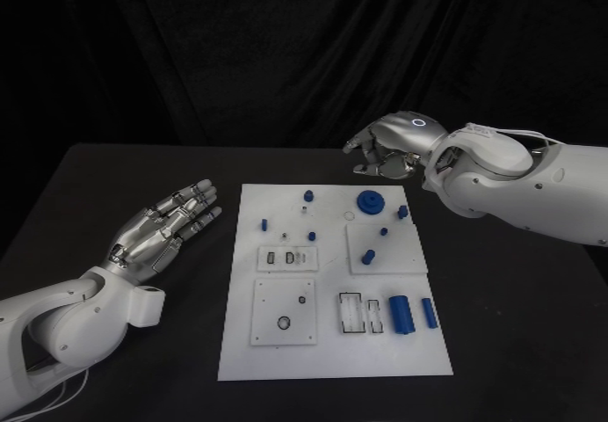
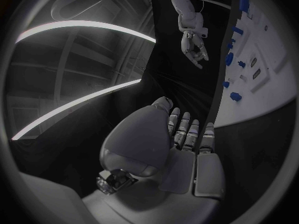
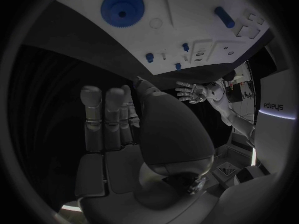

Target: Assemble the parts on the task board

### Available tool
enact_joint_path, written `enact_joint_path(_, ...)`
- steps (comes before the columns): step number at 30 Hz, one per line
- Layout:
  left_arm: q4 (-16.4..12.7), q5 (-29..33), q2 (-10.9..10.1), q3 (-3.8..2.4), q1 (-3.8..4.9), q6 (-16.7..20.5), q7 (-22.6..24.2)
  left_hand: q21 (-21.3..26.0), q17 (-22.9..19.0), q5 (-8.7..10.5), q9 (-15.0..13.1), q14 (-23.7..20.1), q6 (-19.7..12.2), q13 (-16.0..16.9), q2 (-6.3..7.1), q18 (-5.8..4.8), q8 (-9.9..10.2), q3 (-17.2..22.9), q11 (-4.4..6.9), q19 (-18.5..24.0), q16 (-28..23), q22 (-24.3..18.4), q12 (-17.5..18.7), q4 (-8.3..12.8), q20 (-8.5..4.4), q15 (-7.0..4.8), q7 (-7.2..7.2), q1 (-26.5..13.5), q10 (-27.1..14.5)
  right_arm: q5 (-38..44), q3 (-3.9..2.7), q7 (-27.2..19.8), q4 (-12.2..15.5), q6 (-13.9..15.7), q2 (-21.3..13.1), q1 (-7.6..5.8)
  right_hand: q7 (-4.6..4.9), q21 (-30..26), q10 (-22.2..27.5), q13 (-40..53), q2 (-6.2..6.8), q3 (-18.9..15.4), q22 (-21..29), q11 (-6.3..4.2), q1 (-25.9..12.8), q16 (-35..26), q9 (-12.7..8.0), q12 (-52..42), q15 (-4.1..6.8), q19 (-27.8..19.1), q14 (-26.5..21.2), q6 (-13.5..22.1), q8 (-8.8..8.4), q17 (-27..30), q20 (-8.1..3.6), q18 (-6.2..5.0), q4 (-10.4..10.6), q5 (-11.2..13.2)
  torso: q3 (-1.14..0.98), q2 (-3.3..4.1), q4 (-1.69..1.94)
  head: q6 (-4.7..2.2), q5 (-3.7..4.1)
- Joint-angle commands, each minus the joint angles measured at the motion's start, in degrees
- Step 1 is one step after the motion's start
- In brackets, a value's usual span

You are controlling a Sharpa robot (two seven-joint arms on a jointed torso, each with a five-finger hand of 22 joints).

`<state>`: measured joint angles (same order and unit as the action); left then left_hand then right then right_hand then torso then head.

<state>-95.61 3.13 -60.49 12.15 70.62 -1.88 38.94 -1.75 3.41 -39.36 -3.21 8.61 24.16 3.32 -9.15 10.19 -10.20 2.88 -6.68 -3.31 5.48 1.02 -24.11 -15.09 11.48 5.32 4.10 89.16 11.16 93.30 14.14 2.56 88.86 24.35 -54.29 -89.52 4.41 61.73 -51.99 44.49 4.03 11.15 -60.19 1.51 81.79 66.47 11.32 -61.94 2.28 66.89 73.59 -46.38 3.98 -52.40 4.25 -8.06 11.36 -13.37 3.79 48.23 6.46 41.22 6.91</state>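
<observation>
On the near end of the white board (image 1: pixel 332 352), which lies in the middle of the black desk (image 1: pixel 507 334), a big blue tube (image 1: pixel 401 314) and a thinner blue tube (image 1: pixel 430 312) lie side by side, next to two empty slots. Past them, small blue pegs stand here and there on the board. At the far end sits the round blue gear (image 1: pixel 370 201).

The left hand (image 1: pixel 171 224) hangs still above the desk just beside the board's left edge. Its fingers are straight and spread, and it holds nothing. The right hand (image 1: pixel 387 149) hangs above the far edge of the board, near the gear. Its fingers are curled in, and I see nothing in them.

Nothing looks put together yet, so I think the job is just starting. What could go wrong? The pegs are small and stand close together. If the right hand comes down for the gear with its fingers this curled, it could bump a peg (image 1: pixel 401 212) next to it and knock it over. The tubes are round, so a push could make them roll off the board.

The right wrist view shows the teeth on the gear's rim (image 3: pixel 122 7) up close. The head view shows the whole board and both hands together.
</observation>
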Motion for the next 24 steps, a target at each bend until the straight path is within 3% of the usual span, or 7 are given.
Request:
enact_joint_path(1,-0.1,0.5,0.2,-0.03,0.10,-0.2,2.6,0.2,0.1,0.20,0.0,0.1,-0.3,-0.1,0.06,-0.18,0.1,0.5,-0.17,0.3,0.2,-0.1,0.2,0.0,0.26,0.48,0.01,-0.3,-0.4,-0.5,0.02,1.3,0.3,-2.3,-1.1,0.91,0.82,3.7,-6.1,14.8,0.28,-0.8,-4.5,0.09,-1.4,8.3,-0.2,-11.8,-0.24,2.7,3.6,-0.2,-0.18,-12.7,0.19,1.53,1.4,0.7,0.11,0.04,0.07,0.09,0.33)
enact_joint_path(5,-0.1,0.5,0.2,-0.03,0.10,-0.3,2.5,0.2,0.1,0.19,0.0,0.1,-0.2,-0.1,0.06,-0.18,0.1,0.5,-0.18,0.3,0.2,0.0,0.2,0.0,0.27,0.49,0.02,-0.4,-0.4,-0.6,0.03,3.4,0.2,-3.7,-2.4,2.08,1.47,13.7,-27.3,36.8,0.12,-2.5,-15.5,0.11,-3.3,20.8,0.5,-24.7,-0.91,9.2,13.2,-4.6,1.05,-32.9,0.61,3.77,3.7,1.3,-0.01,0.06,-0.11,0.24,0.75)
enact_joint_path(10,-0.1,0.5,0.3,-0.03,0.09,-0.3,2.5,0.2,0.1,0.19,0.0,0.1,-0.2,-0.1,0.06,-0.18,0.1,0.5,-0.18,0.3,0.2,0.0,0.2,0.0,0.27,0.49,0.02,-0.4,-0.4,-0.7,0.04,5.6,0.2,-4.6,-3.2,3.13,2.00,17.9,-38.0,45.5,0.33,-4.1,-20.2,0.49,-4.7,23.5,1.0,-28.1,-1.54,11.9,16.4,-6.4,0.68,-37.6,1.31,4.70,4.7,1.6,-0.10,0.09,0.18,0.29,1.04)
enact_joint_path(13,-0.1,0.5,0.3,-0.03,0.09,-0.4,2.4,0.2,0.1,0.18,0.0,0.2,-0.2,-0.1,0.06,-0.18,0.1,0.5,-0.19,0.3,0.3,0.0,0.2,0.0,0.29,0.52,0.04,-0.4,-0.4,-0.7,0.04,6.3,0.2,-4.1,-3.3,3.71,2.07,20.4,-38.0,45.5,0.30,-4.5,-22.7,0.60,-4.8,23.5,1.2,-28.1,-1.61,14.2,16.4,-7.0,0.39,-37.6,1.47,5.37,4.7,1.6,-0.16,0.11,0.12,0.39,0.89)
enact_joint_path(15,-0.1,0.5,0.3,-0.03,0.09,-0.4,2.4,0.2,0.1,0.17,0.0,0.2,-0.2,-0.1,0.06,-0.18,0.1,0.6,-0.19,0.2,0.3,0.0,0.2,0.0,0.30,0.52,0.04,-0.4,-0.4,-0.7,0.04,6.6,0.1,-3.7,-3.4,4.09,2.25,22.7,-38.0,45.5,0.31,-4.7,-25.0,0.68,-4.6,23.5,1.3,-28.1,-1.73,16.5,16.4,-7.5,0.17,-37.6,1.55,6.07,4.6,1.3,-0.21,0.09,-0.17,0.42,0.58)
enact_joint_path(21,0.0,0.5,0.4,-0.03,0.09,-0.5,2.3,0.2,0.1,0.16,0.0,0.3,-0.1,-0.1,0.05,-0.19,0.1,0.6,-0.19,0.2,0.3,0.0,0.2,0.0,0.34,0.58,0.05,-0.4,-0.4,0.6,0.04,7.5,0.0,-4.1,-3.1,4.68,2.08,25.9,-38.0,45.5,0.49,-5.1,-27.8,0.51,-4.6,23.5,0.9,-28.1,-1.54,20.2,16.4,-6.1,-0.33,-37.6,1.49,7.16,4.6,1.5,-0.11,0.06,0.05,0.49,0.67)
enact_joint_path(24,0.0,0.5,0.4,-0.03,0.09,-0.6,2.3,0.2,0.1,0.16,0.0,0.3,-0.1,-0.1,0.05,-0.19,0.1,0.6,-0.19,0.2,0.3,0.0,0.2,0.0,0.34,0.58,0.05,-0.4,-0.4,0.9,0.04,7.9,-0.1,-4.4,-2.9,4.87,2.05,26.8,-38.0,45.5,0.52,-5.2,-28.6,0.43,-4.8,23.5,0.7,-28.1,-1.46,21.3,16.4,-5.6,-0.33,-37.6,1.40,7.48,4.7,1.9,-0.09,0.05,-0.04,0.55,0.67)
